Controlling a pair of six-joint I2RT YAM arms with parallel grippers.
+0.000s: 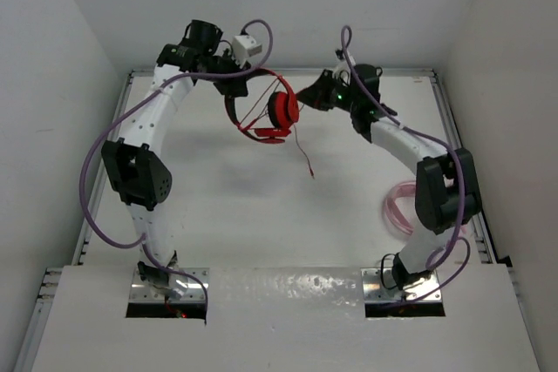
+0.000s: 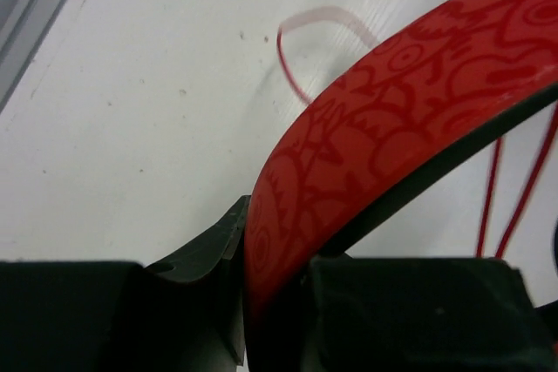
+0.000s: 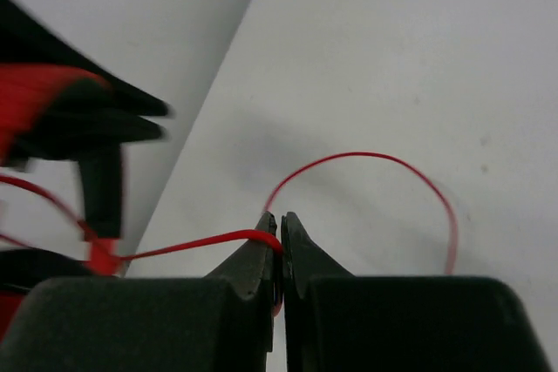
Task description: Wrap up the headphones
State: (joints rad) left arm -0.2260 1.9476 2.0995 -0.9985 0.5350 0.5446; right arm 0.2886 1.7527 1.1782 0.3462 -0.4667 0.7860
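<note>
Two arms hold the red headphones (image 1: 277,112) over the far middle of the white table (image 1: 261,215).
The headphones hang between the two grippers, nearer to the far edge; the left gripper (image 2: 277,298) is clamped on the red patterned headband, which has a black lining on its inner side; the right gripper (image 3: 281,246), just right of the ear cups, has its fingers pressed together on the thin red cable (image 1: 302,152); the loose end of the cable trails toward the near side; a pale pink cable (image 1: 399,206) lies coiled at the right, beside the right arm.

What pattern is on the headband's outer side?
The headband is red with a darker red doodle-like print. The left wrist view shows it best.
</note>
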